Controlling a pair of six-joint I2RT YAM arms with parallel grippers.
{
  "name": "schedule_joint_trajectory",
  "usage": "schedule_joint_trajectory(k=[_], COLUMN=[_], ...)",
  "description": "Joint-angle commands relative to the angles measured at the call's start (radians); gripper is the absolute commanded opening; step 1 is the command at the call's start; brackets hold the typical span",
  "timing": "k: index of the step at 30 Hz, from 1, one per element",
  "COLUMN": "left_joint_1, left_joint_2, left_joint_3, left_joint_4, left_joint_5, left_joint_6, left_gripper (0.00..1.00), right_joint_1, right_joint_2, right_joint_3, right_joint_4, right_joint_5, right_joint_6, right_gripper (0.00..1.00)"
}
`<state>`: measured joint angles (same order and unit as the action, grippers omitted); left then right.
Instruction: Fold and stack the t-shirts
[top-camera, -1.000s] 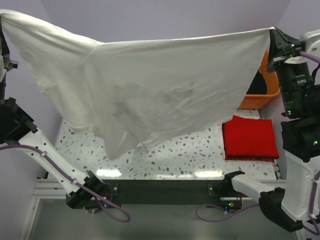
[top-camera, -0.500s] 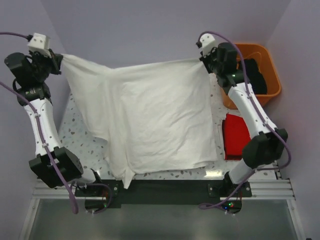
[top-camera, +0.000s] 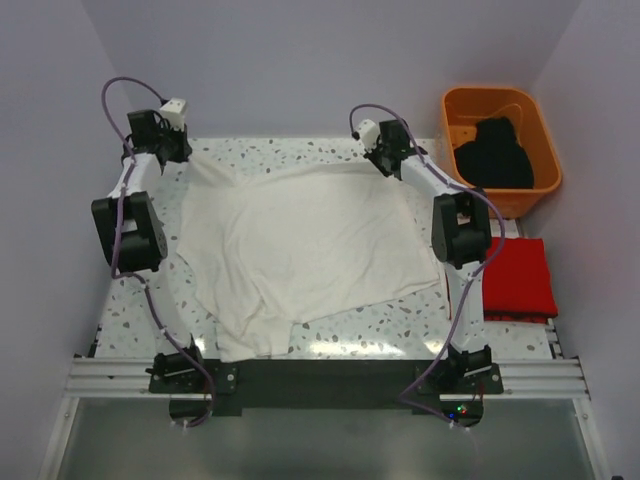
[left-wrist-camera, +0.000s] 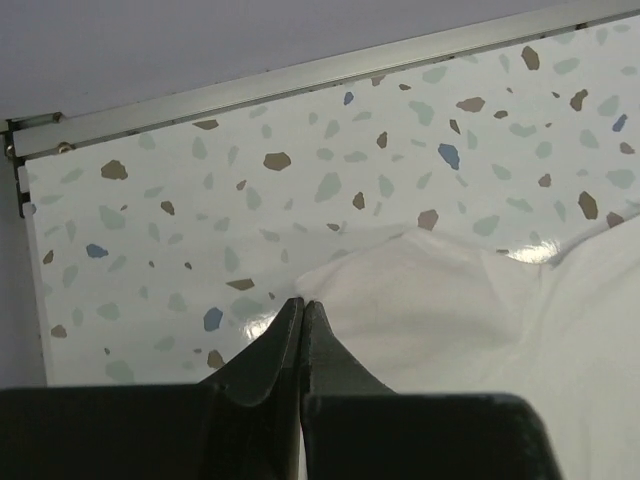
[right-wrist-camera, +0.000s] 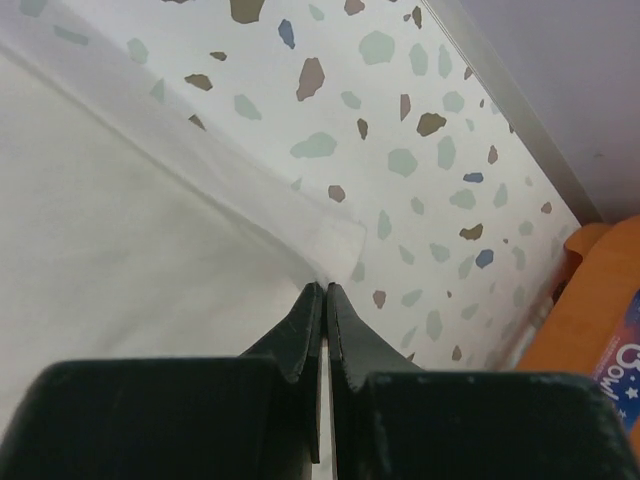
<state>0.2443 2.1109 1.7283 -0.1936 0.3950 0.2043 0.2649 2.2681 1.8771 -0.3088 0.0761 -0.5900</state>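
At the far left of the table (top-camera: 300, 150), the left gripper (left-wrist-camera: 301, 305) has its fingers pressed together on a corner of the white shirt (top-camera: 300, 240), low over the surface, so that this edge lies stretched. The shirt is spread over the middle of the table, wrinkled on the near side, and the right gripper (right-wrist-camera: 325, 290) pinches its far right corner in the same way, probably to lay the cloth flat for folding. Further right, the red shirt (top-camera: 518, 280) lies folded, apparently as the base of the stack, and the black shirt (top-camera: 495, 150) sits in the tub (top-camera: 455, 105).
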Motion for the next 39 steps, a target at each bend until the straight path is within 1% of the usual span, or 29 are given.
schedule_joint_trajectory(k=[1, 2, 4, 5, 9, 11, 12, 13, 14, 15, 16, 17, 18, 19, 21, 22, 23, 24, 25, 26, 27, 28, 29, 31, 32, 35, 38, 39], left_joint_1=[-0.026, -0.033, -0.049, -0.054, -0.066, -0.069, -0.074, -0.074, -0.073, -0.073, -0.073, -0.069, -0.06, -0.059, -0.053, -0.053, -0.047, -0.043, -0.036, -0.033, -0.03, -0.028, -0.025, -0.025, -0.025, -0.025, -0.011, -0.005], left_joint_2=[0.085, 0.143, 0.199, 0.248, 0.336, 0.374, 0.386, 0.396, 0.397, 0.39, 0.376, 0.33, 0.295, 0.217, 0.129, 0.05, 0.016, -0.015, -0.06, -0.077, -0.101, -0.109, -0.117, -0.134, -0.138, -0.146, -0.132, -0.114], left_joint_3=[0.184, 0.253, 0.316, 0.373, 0.47, 0.522, 0.536, 0.559, 0.559, 0.557, 0.541, 0.518, 0.486, 0.411, 0.32, 0.235, 0.197, 0.17, 0.124, 0.1, 0.059, 0.038, 0.015, -0.053, -0.076, -0.147, -0.179, -0.174], left_joint_4=[0.01, 0.011, 0.036, 0.048, 0.161, 0.178, 0.177, 0.177, 0.174, 0.152, 0.135, 0.12, 0.084, 0.057, -0.031, -0.062, -0.145, -0.196, -0.29, -0.335, -0.378, -0.412, -0.469, -0.507, -0.529, -0.546, -0.532, -0.529], left_joint_5=[-0.028, -0.034, -0.053, -0.061, -0.107, -0.12, -0.122, -0.117, -0.116, -0.119, -0.136, -0.145, -0.145, -0.109, -0.081, -0.07, -0.052, -0.032, 0.006, 0.027, 0.051, 0.056, 0.065, 0.074, 0.076, 0.044, -0.03, -0.059], left_joint_6=[0.033, 0.038, 0.037, 0.029, -0.017, -0.017, -0.01, -0.002, -0.002, -0.002, 0.0, 0.007, 0.009, 0.013, 0.061, 0.085, 0.093, 0.102, 0.11, 0.116, 0.122, 0.127, 0.135, 0.142, 0.142, 0.144, 0.136, 0.132], left_gripper=[0.0, 0.0, 0.0, 0.0, 0.0, 0.0, 0.0, 0.06, 0.19, 0.37, 0.61, 0.68, 0.72, 0.73, 0.73, 0.72, 0.71, 0.69, 0.68, 0.66, 0.61, 0.58, 0.53, 0.47, 0.42, 0.37, 0.36, 0.36], right_joint_1=[0.0, -0.001, -0.001, -0.003, -0.009, -0.01, -0.012, -0.012, -0.01, -0.01, -0.01, -0.009, -0.009, -0.01, -0.012, -0.01, -0.01, -0.01, -0.009, -0.007, -0.006, -0.006, -0.004, -0.004, -0.004, -0.003, -0.001, -0.001], right_joint_2=[0.047, 0.062, 0.099, 0.108, 0.165, 0.205, 0.217, 0.243, 0.249, 0.251, 0.245, 0.213, 0.193, 0.168, 0.075, 0.039, -0.013, -0.034, -0.048, -0.058, -0.065, -0.065, -0.062, -0.061, -0.059, -0.068, -0.082, -0.085], right_joint_3=[0.14, 0.152, 0.177, 0.183, 0.252, 0.29, 0.336, 0.364, 0.387, 0.421, 0.424, 0.421, 0.398, 0.38, 0.305, 0.281, 0.26, 0.226, 0.215, 0.214, 0.211, 0.211, 0.214, 0.202, 0.185, 0.125, 0.053, 0.033], right_joint_4=[0.046, 0.048, 0.066, 0.077, 0.125, 0.12, 0.096, 0.071, 0.018, -0.008, -0.033, -0.07, -0.087, -0.107, -0.174, -0.203, -0.272, -0.309, -0.402, -0.447, -0.487, -0.569, -0.605, -0.657, -0.7, -0.734, -0.746, -0.745], right_joint_5=[0.082, 0.088, 0.111, 0.137, 0.208, 0.234, 0.249, 0.252, 0.249, 0.238, 0.228, 0.22, 0.199, 0.18, 0.124, 0.093, 0.073, 0.045, -0.013, -0.036, -0.048, -0.074, -0.091, -0.127, -0.134, -0.139, -0.147, -0.147], right_joint_6=[-0.045, -0.056, -0.065, -0.074, -0.08, -0.08, -0.082, -0.083, -0.079, -0.073, -0.067, -0.057, -0.053, -0.045, -0.033, -0.025, -0.022, -0.015, -0.014, -0.016, -0.014, -0.013, -0.013, 0.005, 0.004, 0.004, 0.002, 0.002], right_gripper=[0.0, 0.0, 0.0, 0.0, 0.0, 0.0, 0.0, 0.05, 0.19, 0.47, 0.59, 0.69, 0.79, 0.82, 0.86, 0.86, 0.87, 0.87, 0.87, 0.87, 0.87, 0.86, 0.77, 0.73, 0.67, 0.57, 0.52, 0.52])
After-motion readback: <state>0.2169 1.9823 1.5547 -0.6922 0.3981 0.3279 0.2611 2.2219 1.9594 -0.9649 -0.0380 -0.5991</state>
